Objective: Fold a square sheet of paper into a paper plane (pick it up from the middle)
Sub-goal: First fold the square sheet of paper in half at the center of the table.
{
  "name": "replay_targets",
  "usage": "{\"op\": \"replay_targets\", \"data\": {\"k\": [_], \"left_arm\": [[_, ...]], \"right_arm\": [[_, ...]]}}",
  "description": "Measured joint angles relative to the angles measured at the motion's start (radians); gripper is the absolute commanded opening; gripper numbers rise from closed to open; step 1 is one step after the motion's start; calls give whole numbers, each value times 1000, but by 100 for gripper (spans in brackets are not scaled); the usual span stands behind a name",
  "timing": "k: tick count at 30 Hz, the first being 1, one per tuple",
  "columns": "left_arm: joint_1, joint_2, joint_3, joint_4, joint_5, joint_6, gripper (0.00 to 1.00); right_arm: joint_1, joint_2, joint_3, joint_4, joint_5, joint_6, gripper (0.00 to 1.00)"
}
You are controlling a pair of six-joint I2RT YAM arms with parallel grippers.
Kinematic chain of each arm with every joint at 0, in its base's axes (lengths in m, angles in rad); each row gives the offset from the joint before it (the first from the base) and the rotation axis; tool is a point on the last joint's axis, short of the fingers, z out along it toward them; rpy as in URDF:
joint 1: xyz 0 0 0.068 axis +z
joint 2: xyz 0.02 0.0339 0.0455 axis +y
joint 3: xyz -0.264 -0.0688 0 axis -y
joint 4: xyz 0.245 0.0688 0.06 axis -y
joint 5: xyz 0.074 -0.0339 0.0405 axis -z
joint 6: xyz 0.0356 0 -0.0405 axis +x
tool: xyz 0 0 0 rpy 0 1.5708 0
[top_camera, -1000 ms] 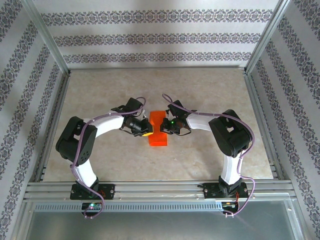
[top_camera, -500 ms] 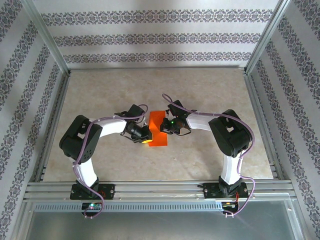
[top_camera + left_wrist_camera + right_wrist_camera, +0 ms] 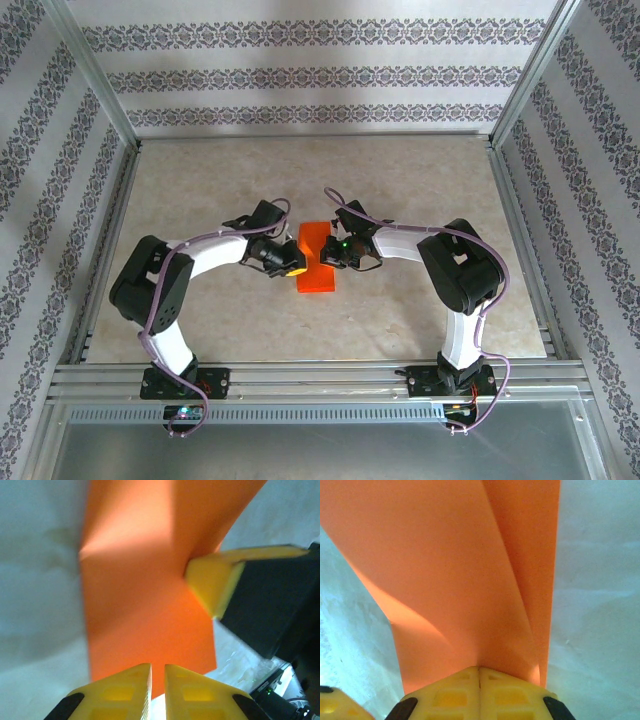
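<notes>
- Lowered since half a second ago: far flap of square sheet of paper (image 3: 318, 274); likely a crease being set.
- Part-folded, at centre of table (image 3: 420, 180).
- Right gripper (image 3: 479, 669): clamped tight on paper edge.
- Left gripper (image 3: 158, 667): back from near corner to left edge; narrow slit between jaws; hold on paper impossible to tell.
- No legible writing or brand.

Overhead camera looks down from behind; both close wrist cameras share the paper (image 3: 445, 580).
</notes>
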Motion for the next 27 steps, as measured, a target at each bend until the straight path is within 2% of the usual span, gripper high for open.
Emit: {"op": "replay_targets", "data": {"k": [5,10,18,23,27], "left_arm": [[-7,69,-10,39,13,-20,14],[-9,64,-53,56,37,2,14],[-10,1,-74,-123,-2,143,14],[-19,-48,-83,-218,-26,149,14],[-30,-107,-82,-183,-32,100,15]], "right_arm": [[0,0,0,0,0,1,5],[0,1,0,2,-1,3,5],[0,2,0,2,-2,3,5],[0,3,0,3,-2,13,5],[0,3,0,3,-4,21,5]]}}
